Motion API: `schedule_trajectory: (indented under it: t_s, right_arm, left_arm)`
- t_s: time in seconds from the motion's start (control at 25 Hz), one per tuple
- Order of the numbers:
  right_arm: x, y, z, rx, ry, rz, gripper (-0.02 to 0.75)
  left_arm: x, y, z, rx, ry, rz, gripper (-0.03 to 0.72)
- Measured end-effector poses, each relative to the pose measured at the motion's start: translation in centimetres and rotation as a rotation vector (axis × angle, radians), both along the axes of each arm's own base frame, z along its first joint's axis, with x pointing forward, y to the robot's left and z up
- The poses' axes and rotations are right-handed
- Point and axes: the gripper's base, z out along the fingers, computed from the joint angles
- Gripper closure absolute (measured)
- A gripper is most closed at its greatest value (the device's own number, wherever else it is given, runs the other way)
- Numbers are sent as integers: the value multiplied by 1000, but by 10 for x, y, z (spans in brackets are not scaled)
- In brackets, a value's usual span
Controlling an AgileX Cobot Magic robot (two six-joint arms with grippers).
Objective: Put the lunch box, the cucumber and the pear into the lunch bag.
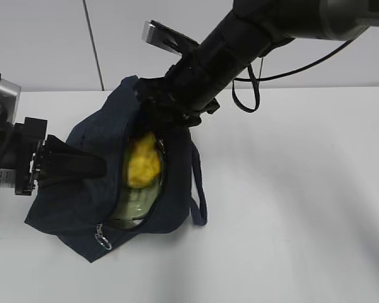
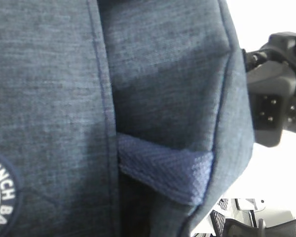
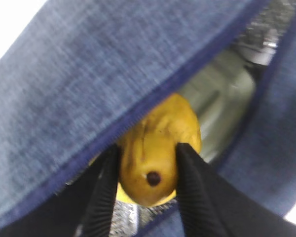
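Lunch bag [image 1: 82, 189] lies on the white desk [image 1: 290, 189], zip mouth gaping. Pear [image 3: 158, 143] sits inside that mouth, on top of the lunch box [image 1: 136, 201] lid. Right pincer [image 3: 145, 170] is in the bag's opening, fingers [image 3: 106, 187] flanking the pear's blossom end, about half spread; can't tell if they're gripping or just touching. Left pincer [image 1: 98, 166] is clamped tight on the bag's outer fabric.

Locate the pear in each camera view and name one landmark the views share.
Exterior view: the pear shows in the lunch bag's open mouth, left of centre.
Left wrist view: not in it; only bag fabric fills the frame.
Right wrist view: lower centre, between the right end effector's fingers.
Shared landmark: the navy lunch bag.
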Motion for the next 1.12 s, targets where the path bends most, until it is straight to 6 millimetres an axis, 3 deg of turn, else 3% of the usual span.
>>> schedule_trajectory:
  t_s: [0.12,0.24,0.64,1.12]
  right_arm:
    - [1,2,-1,24,6,-5,309]
    - [2,0,-4,-10,-9,5,269]
    - [-4,-28,4,-313,-55,-17,267]
    - [1,-21,-30,-276,40,-60,342]
  left_arm:
    - [0,0,0,0,0,0,687]
    - [0,0,0,-1,0,1,687]
    - [1,0,1,-10,0,11,687]
    - [1,0,1,-12,0,14,687]
